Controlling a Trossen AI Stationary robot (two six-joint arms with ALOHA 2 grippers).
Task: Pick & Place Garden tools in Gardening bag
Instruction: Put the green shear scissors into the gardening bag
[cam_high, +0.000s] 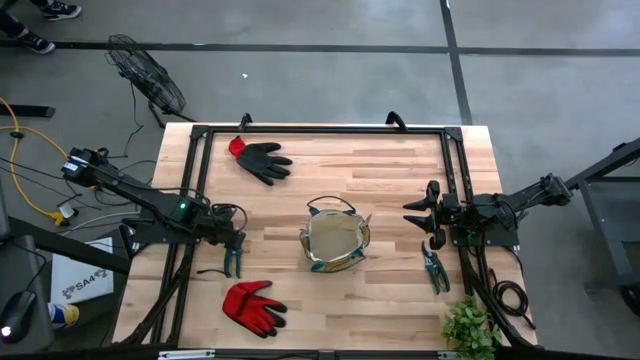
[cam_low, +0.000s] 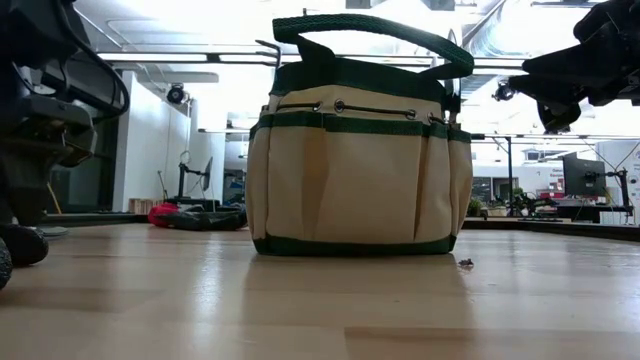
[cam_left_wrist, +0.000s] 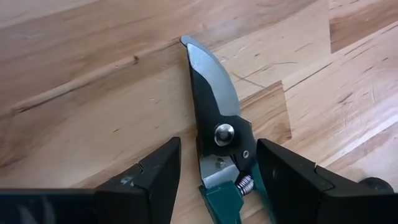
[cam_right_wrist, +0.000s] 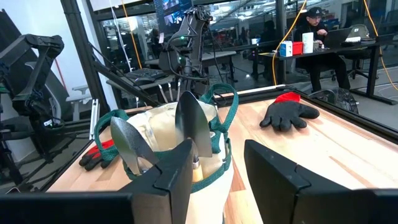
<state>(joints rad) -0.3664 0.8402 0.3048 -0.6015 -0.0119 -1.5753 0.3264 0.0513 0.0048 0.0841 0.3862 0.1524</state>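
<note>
Readable writing on a white box. The left gripper (cam_left_wrist: 214, 180) stands open astride green-handled pruners (cam_left_wrist: 217, 134); the right gripper (cam_right_wrist: 217, 171) is open near the tan bag (cam_high: 335, 245).

Around the one gardening bag (cam_high: 336, 243) lay two gloves (cam_high: 262, 160) (cam_high: 253, 306) and two pruners (cam_high: 233, 260) (cam_high: 436, 268). Two trowel blades (cam_right_wrist: 191, 124) (cam_right_wrist: 131, 145) stood inside it.

Grey concrete floor (cam_high: 330, 70), floor fan (cam_high: 148, 78), bright ceiling lights (cam_low: 190, 30) beyond.
</note>
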